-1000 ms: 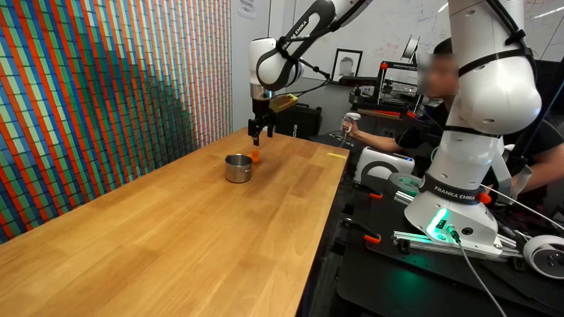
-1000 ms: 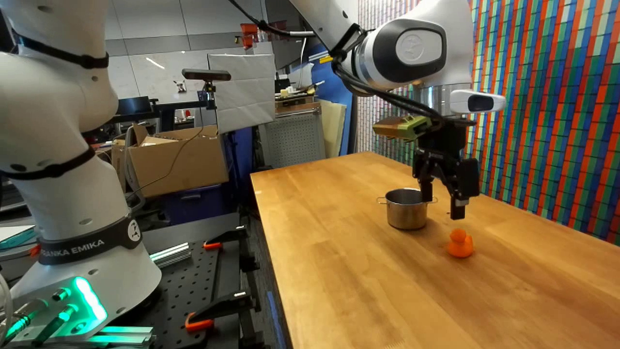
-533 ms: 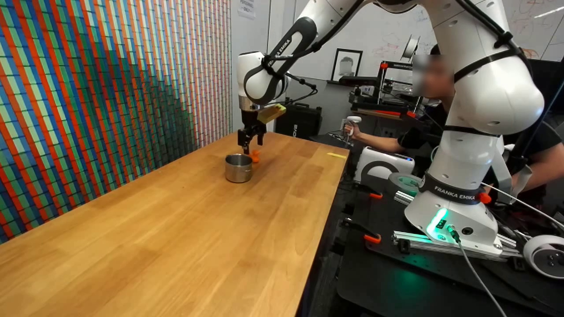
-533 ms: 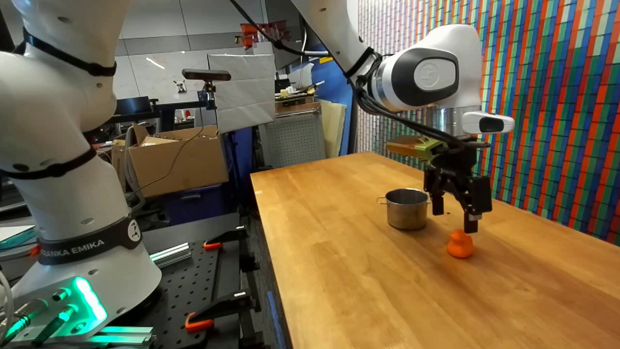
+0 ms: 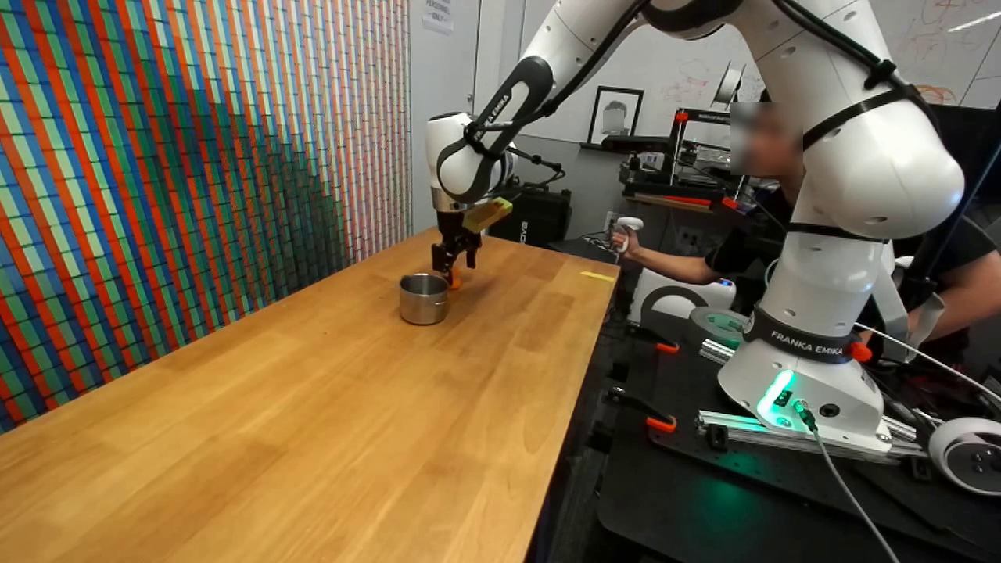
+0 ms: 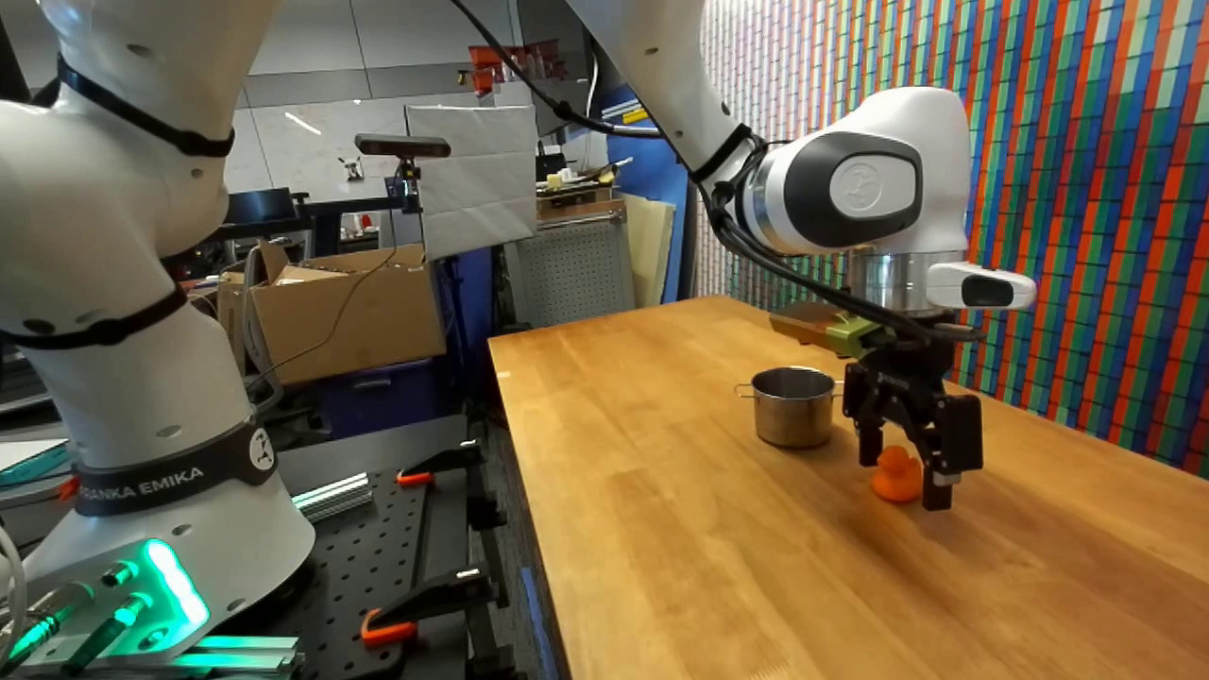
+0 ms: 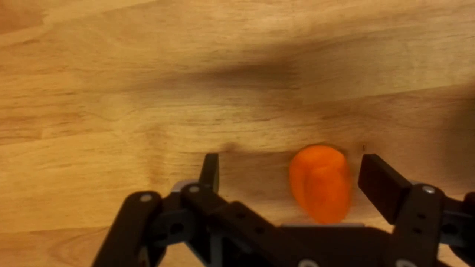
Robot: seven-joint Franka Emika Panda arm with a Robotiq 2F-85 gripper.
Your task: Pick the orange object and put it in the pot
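The orange object point(image 6: 895, 480) is a small, duck-like lump standing on the wooden table. It is partly hidden by the gripper in an exterior view point(image 5: 455, 282) and shows whole in the wrist view point(image 7: 321, 185). My gripper point(image 6: 902, 480) is open and low, with its fingers on either side of the orange object. In the wrist view the gripper point(image 7: 289, 168) has the object nearer its right finger, with a small gap; the left finger is well apart. The silver pot point(image 6: 793, 416) stands upright beside the gripper, and also shows in an exterior view point(image 5: 423, 302). Its inside looks dark.
The wooden table point(image 6: 652, 529) runs along a colourful tiled wall point(image 5: 235, 156). A yellow strip point(image 5: 597, 276) lies near the table's edge. A person point(image 5: 680, 258) holding a controller sits behind the arm's base. A cardboard box point(image 6: 345, 312) stands off the table.
My gripper has come down from above the table to around the orange object, staying open. The orange object and the pot have not visibly moved.
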